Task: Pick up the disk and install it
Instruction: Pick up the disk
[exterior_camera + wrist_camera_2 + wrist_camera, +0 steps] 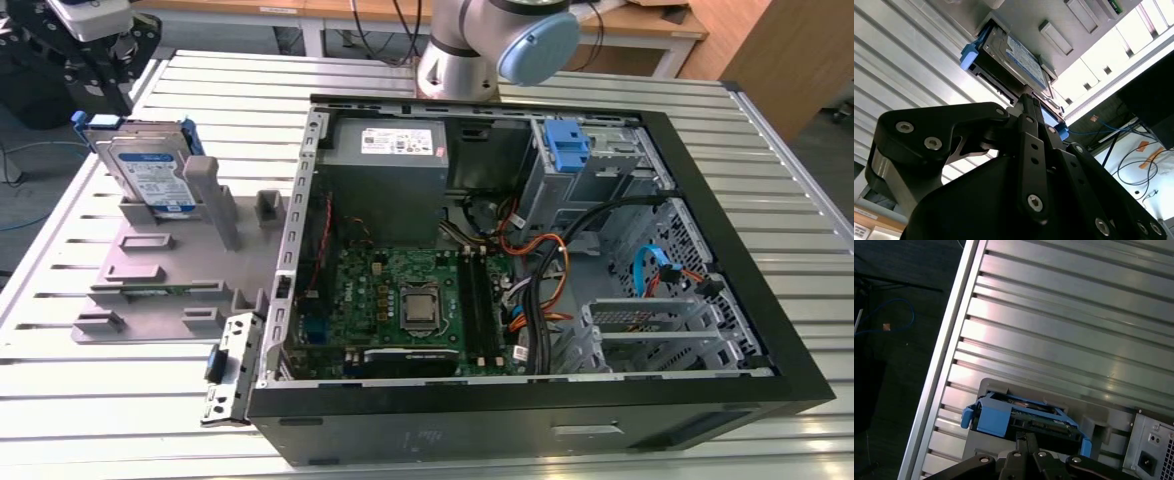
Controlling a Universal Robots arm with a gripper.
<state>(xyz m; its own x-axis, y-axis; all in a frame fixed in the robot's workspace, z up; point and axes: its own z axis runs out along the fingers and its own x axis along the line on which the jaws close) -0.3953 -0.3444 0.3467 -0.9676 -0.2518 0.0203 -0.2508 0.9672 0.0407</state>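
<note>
The disk (pixel 147 168) is a silver drive with a white-and-blue label, framed by blue rails. It stands on edge in a grey holder (pixel 160 262) on the exterior view's left, outside the open computer case (pixel 534 250). My gripper (pixel 100 70) hangs above and behind the disk, apart from it. In the second wrist view the black fingers (pixel 1029 130) run together to a point, the gripper (pixel 1026 99) is shut with nothing in it, and the disk (pixel 1016 55) lies just past the tips. The first wrist view has the gripper (pixel 1026 439) over the disk (pixel 1019 419).
The case holds a green motherboard (pixel 407 300), a grey power supply (pixel 387 148), a blue bracket (pixel 567 145) in the drive cage and loose cables (pixel 561 260). The ribbed metal table (pixel 120 400) ends close to the holder, with the floor beyond its edge (pixel 941 360).
</note>
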